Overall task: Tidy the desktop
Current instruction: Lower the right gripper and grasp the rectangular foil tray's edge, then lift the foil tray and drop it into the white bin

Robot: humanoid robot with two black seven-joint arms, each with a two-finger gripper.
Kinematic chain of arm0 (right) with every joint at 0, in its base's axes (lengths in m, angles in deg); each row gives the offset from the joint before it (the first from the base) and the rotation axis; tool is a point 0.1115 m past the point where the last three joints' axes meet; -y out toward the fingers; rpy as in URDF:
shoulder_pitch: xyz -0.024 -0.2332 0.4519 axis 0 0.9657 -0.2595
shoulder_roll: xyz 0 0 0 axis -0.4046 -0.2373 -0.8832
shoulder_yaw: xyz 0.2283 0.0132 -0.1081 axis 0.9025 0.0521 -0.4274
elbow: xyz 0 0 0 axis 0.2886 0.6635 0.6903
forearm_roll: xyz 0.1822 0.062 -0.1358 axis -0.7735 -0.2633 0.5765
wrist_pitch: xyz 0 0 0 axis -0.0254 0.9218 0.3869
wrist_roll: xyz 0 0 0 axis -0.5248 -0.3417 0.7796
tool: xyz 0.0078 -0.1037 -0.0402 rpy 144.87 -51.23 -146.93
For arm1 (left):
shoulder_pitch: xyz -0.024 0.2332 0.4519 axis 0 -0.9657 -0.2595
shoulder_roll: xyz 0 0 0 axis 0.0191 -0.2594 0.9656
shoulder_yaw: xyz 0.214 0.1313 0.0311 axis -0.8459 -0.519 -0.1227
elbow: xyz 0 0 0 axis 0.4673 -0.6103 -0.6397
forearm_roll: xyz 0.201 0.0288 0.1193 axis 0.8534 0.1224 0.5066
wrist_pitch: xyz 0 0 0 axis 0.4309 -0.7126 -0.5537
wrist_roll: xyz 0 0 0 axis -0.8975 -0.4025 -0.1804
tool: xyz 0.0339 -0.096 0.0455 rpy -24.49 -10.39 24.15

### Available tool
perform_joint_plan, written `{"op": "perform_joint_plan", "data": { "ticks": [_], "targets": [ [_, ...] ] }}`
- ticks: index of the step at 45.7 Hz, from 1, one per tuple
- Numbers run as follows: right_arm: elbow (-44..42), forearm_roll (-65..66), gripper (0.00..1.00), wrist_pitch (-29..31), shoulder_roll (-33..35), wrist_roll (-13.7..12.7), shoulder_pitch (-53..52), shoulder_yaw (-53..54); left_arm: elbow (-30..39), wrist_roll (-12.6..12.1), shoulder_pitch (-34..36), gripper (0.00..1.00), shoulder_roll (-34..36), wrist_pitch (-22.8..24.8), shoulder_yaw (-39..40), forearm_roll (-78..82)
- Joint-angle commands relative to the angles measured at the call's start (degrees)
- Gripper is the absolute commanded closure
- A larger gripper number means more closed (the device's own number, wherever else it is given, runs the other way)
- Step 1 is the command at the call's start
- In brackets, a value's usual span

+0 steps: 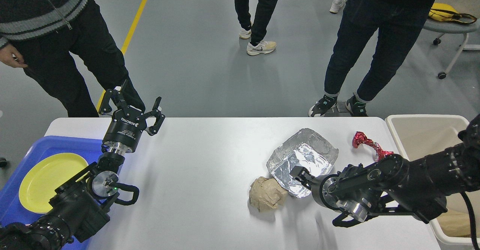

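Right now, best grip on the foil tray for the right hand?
Pinch the foil tray on its near rim, coming from the right hand's side. It is shallow and thin-walled, open side up, so only the raised edge offers purchase. The crumpled brown paper crowds its near-left corner.

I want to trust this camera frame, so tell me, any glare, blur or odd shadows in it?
Head view: sharp overall, even overhead light; the crumpled foil tray throws bright glints; the brown paper ball and right gripper cast soft shadows on the desktop; the frame edges look slightly bowed.

Head view (sole camera), forward-down over desktop (210, 167)
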Motion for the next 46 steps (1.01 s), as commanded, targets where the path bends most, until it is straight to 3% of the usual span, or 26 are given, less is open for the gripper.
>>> {"op": "perform_joint_plan", "data": {
  "ticks": [1, 10, 13, 16, 19, 21, 46],
  "targets": [
    [-0.71, 0.0, 0.0, 0.0, -0.01, 0.0, 1.23, -0.09, 0.0, 0.0, 0.01, 0.0, 0.08, -0.01, 0.0, -0.01],
    [-6.33, -0.09, 0.03, 0.09, -3.52, 0.08, 4.05, -0.09, 0.0, 0.0, 0.01, 0.0, -0.1, -0.01, 0.0, -0.01],
    [-7.3, -0.09, 0.12, 0.09, -4.93, 0.08, 4.75, -0.01, 0.0, 0.0, 0.01, 0.0, -0.1, -0.01, 0.0, -0.01],
    [-8.44, -0.26, 0.33, -0.17, -5.81, 0.08, 5.54, -0.01, 0.0, 0.0, 0.01, 0.0, 0.08, -0.01, 0.0, -0.01],
    [-10.28, -0.35, 0.82, -0.09, -7.47, 0.08, 6.07, -0.62, 0.0, 0.0, 0.01, 0.0, 0.08, -0.01, 0.0, -0.01],
    [-11.52, -0.88, 1.0, -0.09, -8.62, 0.0, 6.07, -1.15, 0.0, 0.0, 0.01, 0.0, 0.08, -0.1, 0.0, -0.01],
    [-10.56, -0.97, 1.0, -2.02, -10.03, -0.35, 5.98, -1.77, 0.0, 0.0, 0.01, 0.0, 0.08, -0.01, 0.0, -0.01]
  ]
}}
